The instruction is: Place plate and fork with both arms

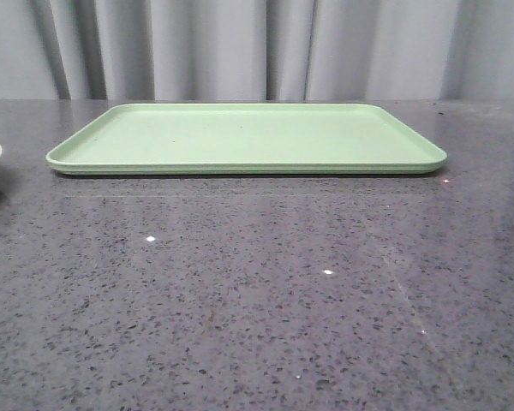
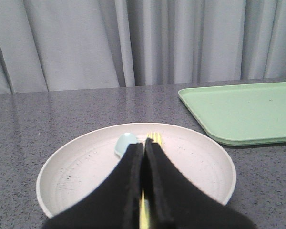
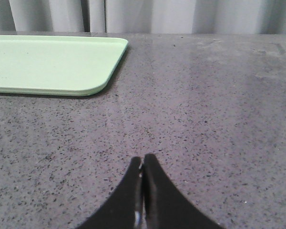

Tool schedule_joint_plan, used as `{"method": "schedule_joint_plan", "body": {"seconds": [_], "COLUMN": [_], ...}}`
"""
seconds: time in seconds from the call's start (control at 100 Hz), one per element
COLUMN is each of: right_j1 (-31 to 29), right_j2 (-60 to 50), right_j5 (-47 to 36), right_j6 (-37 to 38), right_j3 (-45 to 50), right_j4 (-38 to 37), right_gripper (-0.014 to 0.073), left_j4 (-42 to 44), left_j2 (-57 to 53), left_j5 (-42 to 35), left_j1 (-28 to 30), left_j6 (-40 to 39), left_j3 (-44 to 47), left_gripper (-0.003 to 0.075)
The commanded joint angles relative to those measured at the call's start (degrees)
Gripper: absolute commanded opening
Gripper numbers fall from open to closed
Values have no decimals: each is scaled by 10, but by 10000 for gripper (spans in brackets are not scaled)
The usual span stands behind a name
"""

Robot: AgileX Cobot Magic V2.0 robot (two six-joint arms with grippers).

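While the left gripper (image 2: 144, 145) is shut and empty in front of the fork (image 2: 154, 138) on the plate (image 2: 76, 162) — spoon (image 2: 125, 143) beside its tips — the right gripper (image 3: 143, 162) is pressed together w/ nothing between.

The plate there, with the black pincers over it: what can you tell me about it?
The plate is round, wide and shallow, cream-white with a low raised rim, and looks like speckled plastic. It sits flat on the grey table, apart from the green tray. A yellow fork and a pale blue spoon show over it, behind the left gripper.
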Motion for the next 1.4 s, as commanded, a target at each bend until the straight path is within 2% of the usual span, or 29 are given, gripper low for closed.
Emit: {"method": "schedule_joint_plan", "body": {"seconds": [0.0, 0.38, 0.49, 0.77, 0.89, 0.97, 1.11, 1.23, 1.39], "right_j1": [-3, -3, -4, -4, -4, -4, -4, -4, -4], "right_j2": [-13, -13, -13, -13, -13, -8, 29, 87, 182], "right_j5": [-49, -50, -115, -235, -286, -236, -69, 53, 165], "right_j6": [-6, -8, -12, -12, -10, 2, 4, 4, 4], "right_j3": [-3, -3, -3, -3, -8, -41, -140, -232, -332], "right_j4": [-1, -4, -55, -59, -53, -32, -7, -7, -7], "right_gripper": [-120, -120, -120, -120, -120, -120, -120, -120, -120], "left_j4": [0, 0, 0, -9, -55, -65, -90, -88, -59], "left_j2": [-18, -18, -18, -18, -18, -9, 35, 103, 214], "left_j5": [-43, -43, -45, -55, 12, 60, 107, 252, 442], "left_j1": [2, 2, 2, 2, 2, 2, 1, 1, 1], "left_j6": [-1, -1, -1, -4, -4, -4, -4, -4, -4], "left_j3": [6, 6, 6, 4, -30, -73, -172, -288, -427], "left_gripper": [-20, -20, -20, -20, -20, -20, -20, -20, -20]}}
